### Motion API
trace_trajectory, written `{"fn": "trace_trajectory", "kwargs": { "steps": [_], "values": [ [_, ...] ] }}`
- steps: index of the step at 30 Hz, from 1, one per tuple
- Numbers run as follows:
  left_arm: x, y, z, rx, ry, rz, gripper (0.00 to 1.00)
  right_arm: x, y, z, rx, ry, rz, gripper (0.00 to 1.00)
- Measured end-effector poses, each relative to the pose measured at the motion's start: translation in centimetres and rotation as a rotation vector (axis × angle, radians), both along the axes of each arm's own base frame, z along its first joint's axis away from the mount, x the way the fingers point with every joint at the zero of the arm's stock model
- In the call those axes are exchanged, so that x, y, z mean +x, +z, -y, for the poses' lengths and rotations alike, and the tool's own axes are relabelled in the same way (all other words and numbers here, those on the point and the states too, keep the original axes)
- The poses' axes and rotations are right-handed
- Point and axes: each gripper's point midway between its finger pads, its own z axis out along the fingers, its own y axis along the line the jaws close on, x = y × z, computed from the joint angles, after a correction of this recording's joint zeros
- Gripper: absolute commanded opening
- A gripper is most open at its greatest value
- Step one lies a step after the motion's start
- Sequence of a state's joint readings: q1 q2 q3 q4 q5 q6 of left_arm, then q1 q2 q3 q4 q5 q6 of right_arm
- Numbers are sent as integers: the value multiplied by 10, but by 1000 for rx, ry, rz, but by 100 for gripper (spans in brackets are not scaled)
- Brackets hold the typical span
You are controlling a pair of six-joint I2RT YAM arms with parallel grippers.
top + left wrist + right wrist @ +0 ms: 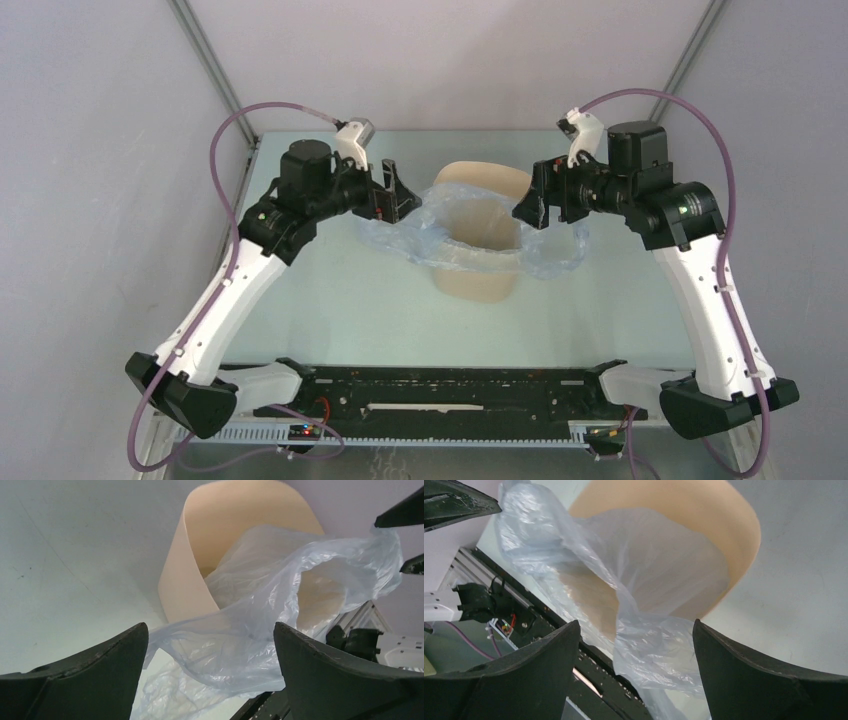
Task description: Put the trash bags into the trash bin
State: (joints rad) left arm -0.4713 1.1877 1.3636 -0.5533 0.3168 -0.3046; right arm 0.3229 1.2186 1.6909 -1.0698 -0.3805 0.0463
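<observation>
Pale-blue plastic is strung right across the mouth of the trash bin (480, 285), and that is the whole story at this moment: the trash bag (405, 235) has its middle sagging down into the cream opening while both ends spill over the rim, one tail out to the left above the table (330, 300), the other sticking out to the right, away from the bin's wall. Its long axis runs side to side, straight from one arm to the other. The left end effector (405, 195) sits just beside the left tail with its fingers spread wide, and the left wrist view shows film billowing through the gap, nothing pinched. The right end effector (530, 195) mirrors it on the far side, also wide apart, with a crumpled fold drooping between its fingers in its own wrist view (loose, as far as I can tell, not clamped). Neither arm looks clearly nearer; each has its own end of the bag directly ahead, and the bin lies inward from both. My read is that the job is partly done: the coming move has to carry each overhanging end inward and down past the rim, and thin floppy film like this could easily spring back out.
</observation>
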Motion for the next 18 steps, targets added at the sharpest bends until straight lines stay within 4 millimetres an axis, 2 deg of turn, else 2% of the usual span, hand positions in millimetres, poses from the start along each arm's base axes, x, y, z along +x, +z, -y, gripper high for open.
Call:
{"fn": "trace_trajectory", "kwargs": {
  "steps": [3, 6, 8, 9, 14, 18],
  "values": [
    [0, -13, 2, 6, -32, -13, 96, 2, -17, 2, 3, 10, -38, 92],
    [5, -17, 4, -9, -64, -22, 82, 6, -28, 5, 10, 6, -56, 91],
    [8, -20, 5, -16, -81, -30, 77, 8, -34, 7, 11, 0, -62, 91],
    [9, -23, 6, -16, -85, -37, 79, 9, -35, 8, 9, -3, -63, 91],
    [13, -36, 6, -1, -94, -69, 99, 16, -37, 15, -11, -43, -49, 91],
    [12, -35, 5, -7, -104, -70, 100, 19, -38, 19, -21, -64, -46, 91]
  ]
}}
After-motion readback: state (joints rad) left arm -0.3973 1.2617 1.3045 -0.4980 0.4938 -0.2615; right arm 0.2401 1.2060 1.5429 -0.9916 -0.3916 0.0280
